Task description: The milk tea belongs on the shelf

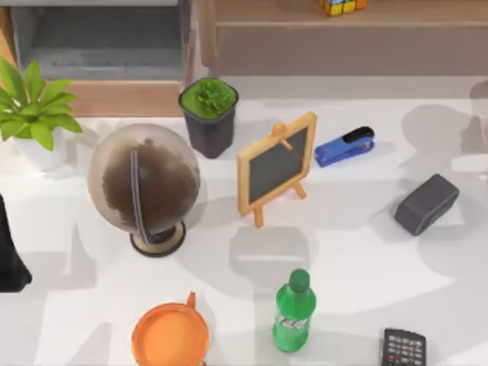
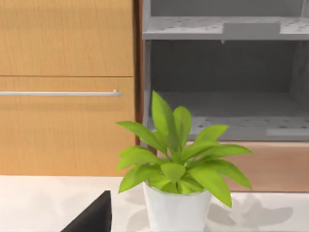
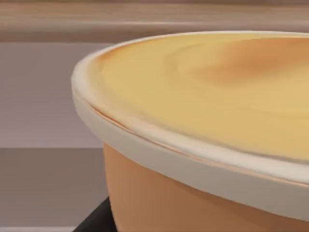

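An orange pot (image 1: 169, 335) stands on the desk (image 1: 358, 252) near the front edge, just in front of the globe (image 1: 145, 187). The green bottle (image 1: 294, 311) is beside the pot. The globe, dark potted plant (image 1: 209, 114) and chalkboard (image 1: 276, 164) lie between the pot and the shelf (image 1: 130, 95). In the right wrist view the milk tea looms very close; whether the fingers are spread or closed, I cannot tell.

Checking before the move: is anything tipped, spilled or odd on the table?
Nothing stands out. The orange pot and green bottle stand upright at the near edge; the globe, chalkboard and potted plants are upright too.
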Robot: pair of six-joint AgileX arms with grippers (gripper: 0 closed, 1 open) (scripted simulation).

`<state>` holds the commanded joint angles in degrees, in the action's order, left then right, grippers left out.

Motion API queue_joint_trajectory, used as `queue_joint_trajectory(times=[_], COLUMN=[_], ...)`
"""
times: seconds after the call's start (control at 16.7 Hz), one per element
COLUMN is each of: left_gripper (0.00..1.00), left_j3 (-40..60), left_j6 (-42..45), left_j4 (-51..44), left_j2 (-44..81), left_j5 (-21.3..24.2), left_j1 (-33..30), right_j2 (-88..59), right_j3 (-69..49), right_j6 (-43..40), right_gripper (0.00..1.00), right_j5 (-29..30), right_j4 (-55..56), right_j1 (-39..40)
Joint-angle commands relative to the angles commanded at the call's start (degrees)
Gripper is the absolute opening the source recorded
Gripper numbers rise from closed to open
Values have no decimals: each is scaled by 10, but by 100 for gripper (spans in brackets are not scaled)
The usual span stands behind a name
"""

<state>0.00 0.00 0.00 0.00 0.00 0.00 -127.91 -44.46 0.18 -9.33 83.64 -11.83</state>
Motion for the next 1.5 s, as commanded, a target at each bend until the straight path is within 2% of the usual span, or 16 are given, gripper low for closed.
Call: queue_joint_trajectory(times=[0.3, 0.6, 1.08, 1.5], left_gripper=[100, 100, 100, 100], left_j3=[0, 0, 0, 0], left_j6=[0, 0, 0, 0], left_j4=[0, 0, 0, 0], left_j2=[0, 0, 0, 0], left_j5=[0, 0, 0, 0], left_j1=[0, 0, 0, 0], right_j2=[26, 114, 244, 256], right_j3=[-3, 7, -56, -169], right_j6=[2, 5, 7, 6], right_gripper=[0, 0, 0, 0], right_j5=[-1, -2, 3, 8], right_j4=[0, -55, -229, -395], right_j1=[-6, -24, -31, -4])
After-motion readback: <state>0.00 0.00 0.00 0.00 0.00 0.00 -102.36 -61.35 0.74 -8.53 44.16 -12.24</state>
